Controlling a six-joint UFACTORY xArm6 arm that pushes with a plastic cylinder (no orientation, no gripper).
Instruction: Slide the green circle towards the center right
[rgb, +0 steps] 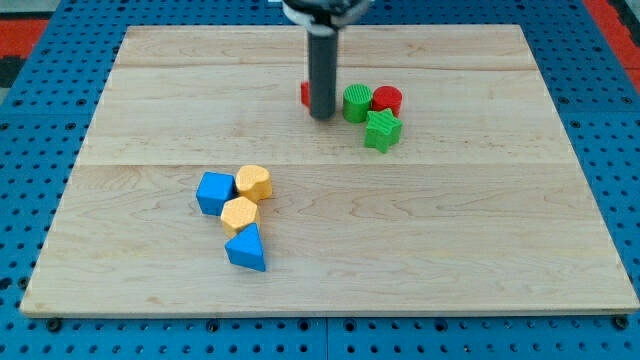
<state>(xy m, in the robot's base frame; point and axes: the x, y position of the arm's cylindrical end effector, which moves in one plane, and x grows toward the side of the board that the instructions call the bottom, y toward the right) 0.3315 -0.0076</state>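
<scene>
Moving my tip just left of the green circle, lined up for pushing rightward.
Holding nothing; hiding most of a red block behind, with red cylinder and green star crowding beyond.

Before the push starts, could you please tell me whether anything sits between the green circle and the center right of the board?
Yes. The red circle touches the green circle on its right side, directly in the push path, and the green star sits just below-right. My tip is immediately left of the green circle, nothing between them.
</scene>
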